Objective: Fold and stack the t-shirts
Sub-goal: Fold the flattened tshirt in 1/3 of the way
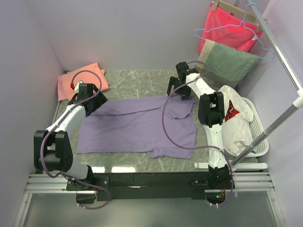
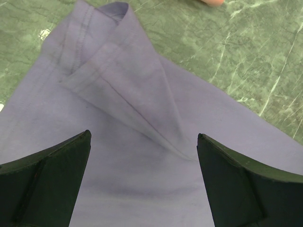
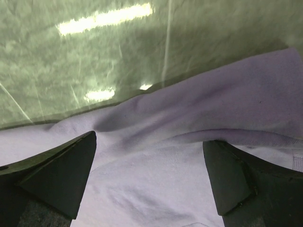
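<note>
A large lavender-purple t-shirt (image 1: 137, 125) lies spread on the green marble table (image 1: 137, 82). A salmon-pink t-shirt (image 1: 80, 79) lies folded at the far left corner. My left gripper (image 1: 92, 101) is open just above the purple shirt's far left corner, where the fabric folds over (image 2: 118, 80); its fingers (image 2: 47, 179) straddle the cloth. My right gripper (image 1: 181, 92) is open over the shirt's far right edge, where a ridge of fabric (image 3: 199, 118) bunches; its fingers (image 3: 236, 179) hold nothing.
A white laundry basket (image 1: 258, 137) with white clothing stands at the right. A bright red cloth (image 1: 227, 26) and a grey-green towel (image 1: 227, 61) hang on a rack at the back right, with a light blue hanger (image 1: 258, 42) and a metal pole (image 1: 279, 47).
</note>
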Robot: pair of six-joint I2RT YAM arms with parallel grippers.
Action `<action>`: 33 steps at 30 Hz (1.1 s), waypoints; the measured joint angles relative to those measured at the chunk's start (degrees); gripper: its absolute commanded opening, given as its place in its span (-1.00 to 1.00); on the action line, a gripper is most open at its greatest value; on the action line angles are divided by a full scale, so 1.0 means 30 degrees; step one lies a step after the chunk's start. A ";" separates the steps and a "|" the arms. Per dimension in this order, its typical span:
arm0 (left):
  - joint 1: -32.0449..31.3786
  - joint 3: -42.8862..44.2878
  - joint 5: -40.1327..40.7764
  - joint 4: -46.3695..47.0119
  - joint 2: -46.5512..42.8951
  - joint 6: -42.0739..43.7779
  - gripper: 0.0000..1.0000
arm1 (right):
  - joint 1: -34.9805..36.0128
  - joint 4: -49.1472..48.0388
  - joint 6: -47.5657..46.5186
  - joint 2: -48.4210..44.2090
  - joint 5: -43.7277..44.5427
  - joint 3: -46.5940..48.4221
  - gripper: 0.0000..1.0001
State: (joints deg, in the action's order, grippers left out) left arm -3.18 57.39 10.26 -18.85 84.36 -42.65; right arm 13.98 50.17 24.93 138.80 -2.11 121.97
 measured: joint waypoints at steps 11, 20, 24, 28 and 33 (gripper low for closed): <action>0.0007 0.0000 0.0481 -0.0321 -0.0051 0.0000 0.99 | 0.0117 -0.1989 -0.1202 -0.1843 -0.0874 -0.2907 1.00; 0.1195 -0.1056 0.0998 0.0568 0.2142 -0.0153 0.99 | 0.1982 -0.4677 -0.1654 -0.6448 -0.3534 -0.6244 0.99; 0.1814 -0.1042 0.1086 0.0721 0.3286 -0.0146 0.99 | 0.3053 -0.5770 -0.1865 -0.7657 -0.4401 -0.7439 0.99; 0.2127 -0.0597 0.1100 0.0765 0.3738 -0.0146 0.99 | 0.3388 -0.6156 -0.2033 -0.7708 -0.4998 -0.8714 0.99; 0.2127 0.0138 0.1217 0.1071 0.4000 -0.0153 0.86 | 0.3330 -0.6251 -0.2120 -0.7402 -0.5289 -0.9938 0.99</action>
State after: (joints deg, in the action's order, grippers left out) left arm 3.20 57.80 13.91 -15.64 96.36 -43.11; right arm 23.97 31.42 18.57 116.60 -17.98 92.16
